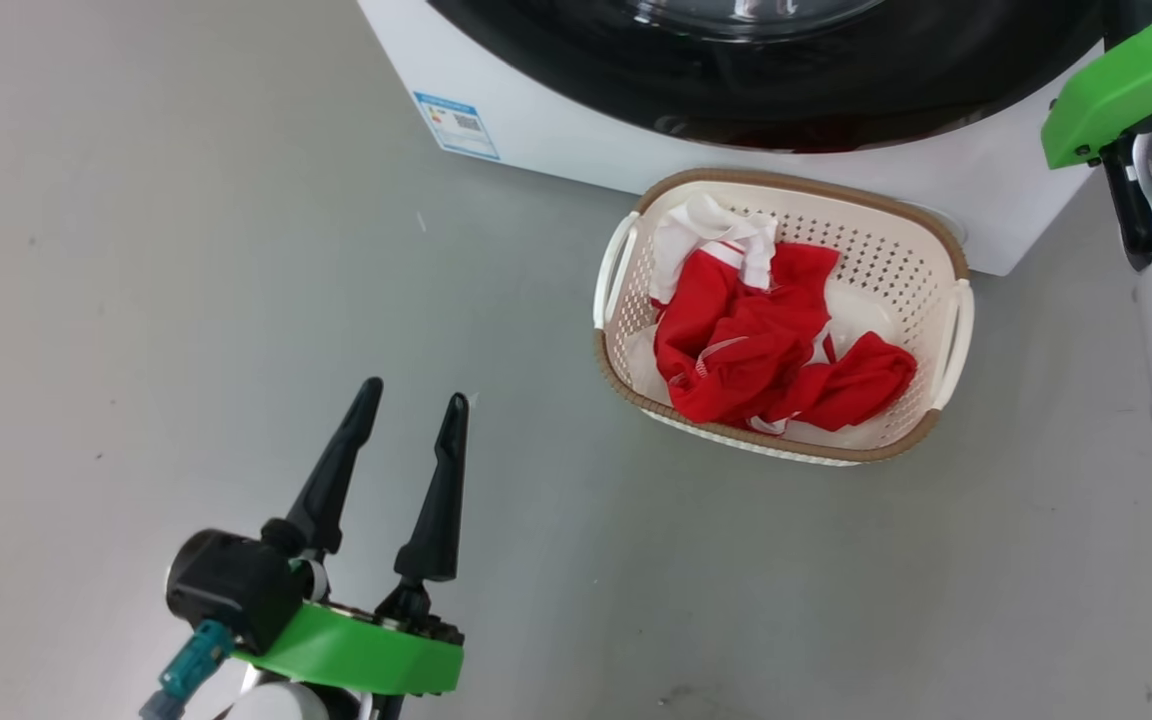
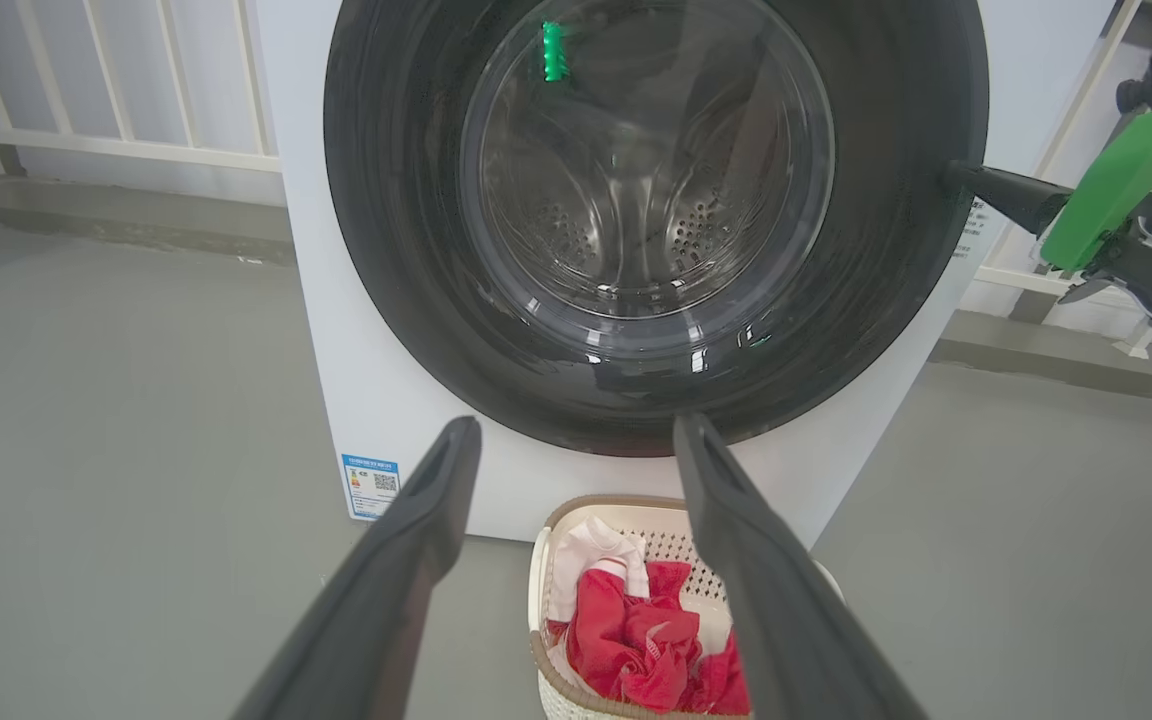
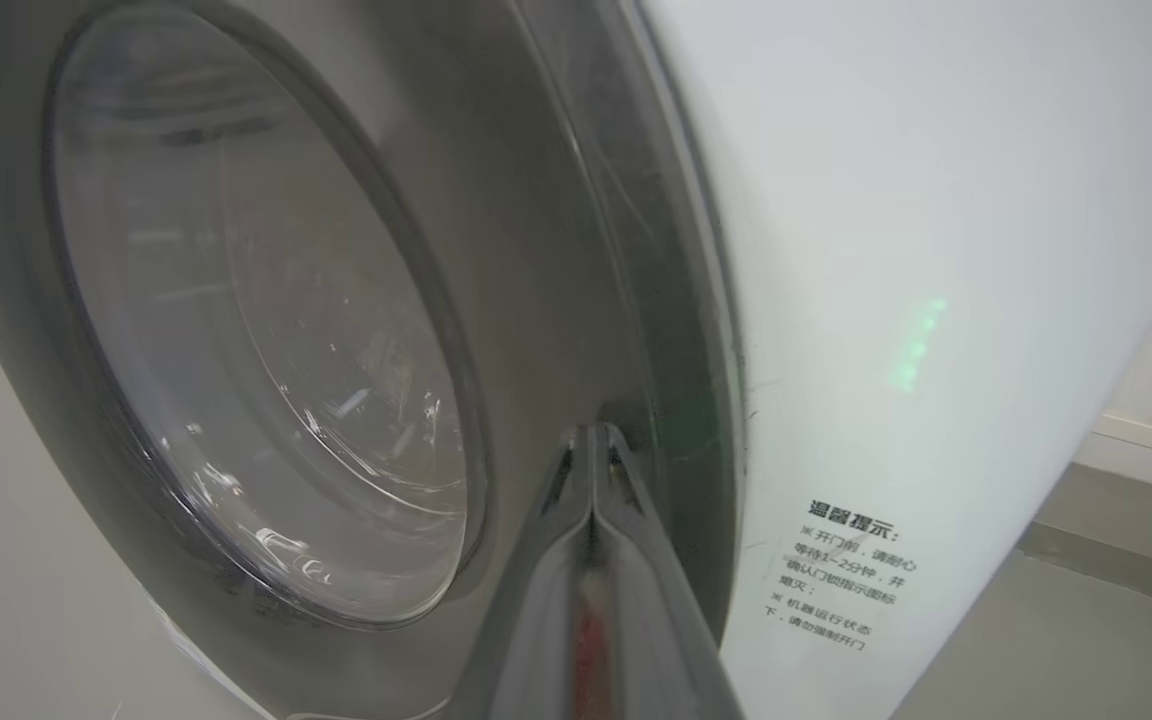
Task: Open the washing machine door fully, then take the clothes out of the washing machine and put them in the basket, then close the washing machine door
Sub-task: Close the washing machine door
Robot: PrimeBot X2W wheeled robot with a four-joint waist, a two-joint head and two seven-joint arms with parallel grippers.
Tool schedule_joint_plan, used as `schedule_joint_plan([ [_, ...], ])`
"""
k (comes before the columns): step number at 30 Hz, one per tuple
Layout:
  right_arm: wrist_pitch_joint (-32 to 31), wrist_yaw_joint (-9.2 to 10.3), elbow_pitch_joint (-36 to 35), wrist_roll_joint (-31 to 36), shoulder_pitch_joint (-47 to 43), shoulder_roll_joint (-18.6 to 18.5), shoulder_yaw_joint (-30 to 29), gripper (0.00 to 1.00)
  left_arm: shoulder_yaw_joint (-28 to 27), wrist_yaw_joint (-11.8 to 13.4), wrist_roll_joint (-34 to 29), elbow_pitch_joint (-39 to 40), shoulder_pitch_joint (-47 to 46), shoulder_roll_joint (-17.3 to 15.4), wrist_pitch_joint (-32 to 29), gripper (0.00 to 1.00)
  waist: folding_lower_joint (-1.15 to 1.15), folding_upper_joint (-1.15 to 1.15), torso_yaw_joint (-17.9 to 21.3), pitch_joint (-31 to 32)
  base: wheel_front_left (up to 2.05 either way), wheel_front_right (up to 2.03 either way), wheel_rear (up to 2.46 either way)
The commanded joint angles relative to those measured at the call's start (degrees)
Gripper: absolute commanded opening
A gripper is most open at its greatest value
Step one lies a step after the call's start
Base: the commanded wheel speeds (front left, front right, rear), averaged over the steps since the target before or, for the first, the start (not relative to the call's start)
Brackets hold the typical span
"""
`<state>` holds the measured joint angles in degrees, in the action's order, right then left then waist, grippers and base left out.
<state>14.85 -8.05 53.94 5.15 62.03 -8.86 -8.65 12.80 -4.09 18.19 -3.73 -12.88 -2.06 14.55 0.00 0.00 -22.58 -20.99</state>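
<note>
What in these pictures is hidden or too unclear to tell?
Head view: top edge cuts off most of the washing machine door.
Left wrist view: a finger of the left gripper hides part of the basket.
Right wrist view: blur hides whether the right gripper touches the door.

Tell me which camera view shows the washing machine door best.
The left wrist view: the washing machine door faces it squarely, nearly whole. The head view catches a strip of its lower rim. The right wrist view sees it close and obliquely, the right gripper shut at its edge.
</note>
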Motion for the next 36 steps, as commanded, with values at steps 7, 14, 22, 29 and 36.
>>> schedule_joint_plan([
  [7,0.15,0.56,-5.50,-3.77,-4.36,3.74,6.29,0.00,-2.15,-0.97,0.52,-1.00,-0.59,-0.82,0.45,1.00,0.00,0.00,3.99,2.44,0.00,0.00,0.00],
  [14,0.15,0.56,-12.16,-7.63,-11.12,5.33,11.28,1.00,-2.44,-1.33,0.96,-1.60,-0.67,-0.82,0.45,1.00,0.00,0.00,7.93,4.36,0.00,0.00,0.00],
  [22,0.15,0.56,-21.27,-12.04,-21.51,5.92,16.99,1.00,-4.31,-0.23,0.91,-1.46,0.10,-0.82,0.45,1.00,0.00,0.00,13.59,7.35,0.00,0.00,0.00],
  [29,0.15,0.56,-30.44,-15.11,-30.88,5.97,19.44,1.00,-6.96,1.18,-0.18,-0.03,1.87,-0.82,0.45,1.00,0.00,0.00,18.72,10.20,0.00,0.00,0.00],
  [36,0.15,0.56,-35.88,-15.35,-37.42,5.97,16.49,1.00,-9.61,2.08,-2.10,0.92,4.02,-0.82,0.45,1.00,0.00,0.00,22.96,12.94,0.00,0.00,0.00],
])
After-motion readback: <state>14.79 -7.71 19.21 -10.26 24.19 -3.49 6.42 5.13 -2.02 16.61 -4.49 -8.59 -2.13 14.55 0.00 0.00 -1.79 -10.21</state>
